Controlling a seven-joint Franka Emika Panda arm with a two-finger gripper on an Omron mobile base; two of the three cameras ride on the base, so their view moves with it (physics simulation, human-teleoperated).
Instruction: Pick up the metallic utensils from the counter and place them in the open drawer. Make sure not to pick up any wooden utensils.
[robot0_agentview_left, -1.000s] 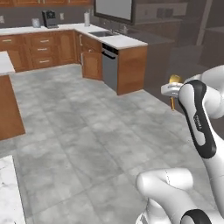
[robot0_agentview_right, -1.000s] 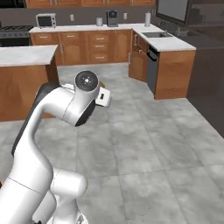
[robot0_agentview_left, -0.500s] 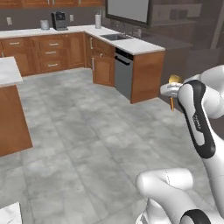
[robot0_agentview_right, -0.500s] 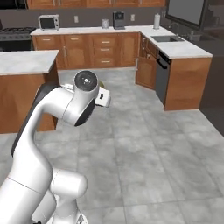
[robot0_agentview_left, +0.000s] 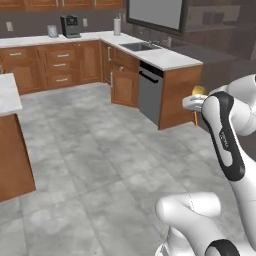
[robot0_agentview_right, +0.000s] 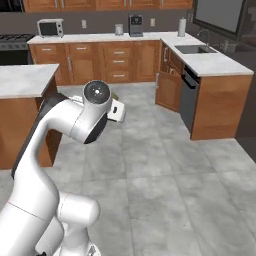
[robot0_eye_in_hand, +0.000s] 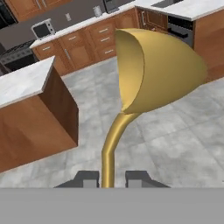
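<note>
one gold spoon (robot0_eye_in_hand: 153, 70) is in the gripper (robot0_eye_in_hand: 111, 178): the two dark finger tips (robot0_eye_in_hand: 87, 178) pinch partway along its thin handle, which rises between them and curves up to the big round bowl. the bowl stands well clear of the fingers, tipped on its side, with nothing under it but grey floor tiles (robot0_eye_in_hand: 175, 144). in the left base view a bit of gold (robot0_agentview_left: 199, 90) pokes out past the white wrist, held up in the air near the end of the peninsula counter (robot0_agentview_left: 172, 60) with the sink and dishwasher.

beyond the spoon sits a marble-topped island (robot0_eye_in_hand: 26, 83) on a brown base, and behind it the back wall of wooden cabinets (robot0_agentview_right: 117, 60) with a microwave (robot0_agentview_right: 50, 27) and coffee machine (robot0_agentview_right: 136, 25).

the risk, as i judge it: the hold is partway along the handle, so the heavy bowl can swing or twist in the pinch if the base turns sharply, and the spoon may slip out onto the floor. i cannot pick out an open drawer from here.
</note>
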